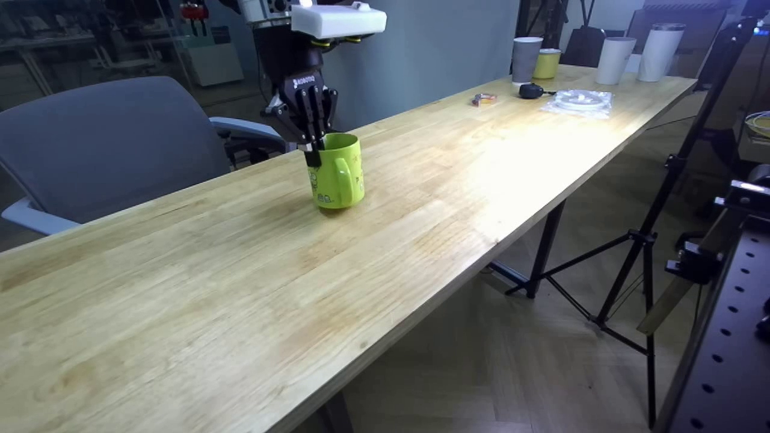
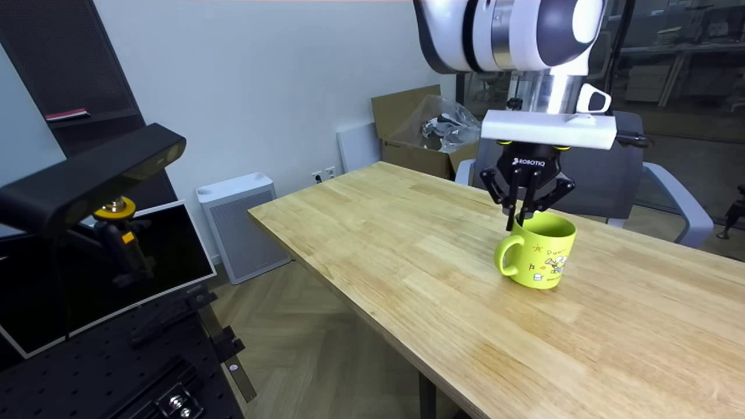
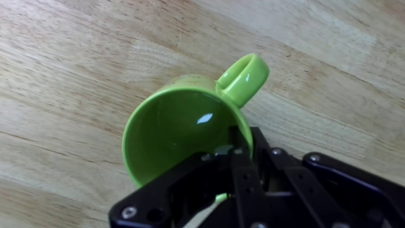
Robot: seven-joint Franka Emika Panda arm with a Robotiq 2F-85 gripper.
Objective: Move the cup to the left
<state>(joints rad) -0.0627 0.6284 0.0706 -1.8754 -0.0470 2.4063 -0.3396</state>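
The bright lime-green cup, a mug with a handle and small printed drawings, stands upright at the tabletop in both exterior views (image 1: 329,180) (image 2: 547,256). Whether its base touches the wood or is slightly above it, I cannot tell. In the wrist view I look down into the cup (image 3: 180,126), with its handle toward the upper right. My gripper (image 1: 317,153), also seen in an exterior view (image 2: 516,222) and the wrist view (image 3: 247,136), points down and is closed on the cup's wall near the handle. One finger is inside the rim, the other outside.
The wooden table (image 1: 240,288) is long and narrow. Its far end holds a grey cup (image 1: 526,60), a yellow cup (image 1: 547,64), white containers (image 1: 660,53), a bagged item (image 1: 580,103) and a small black object (image 1: 530,91). A chair (image 1: 114,144) stands against the table's side.
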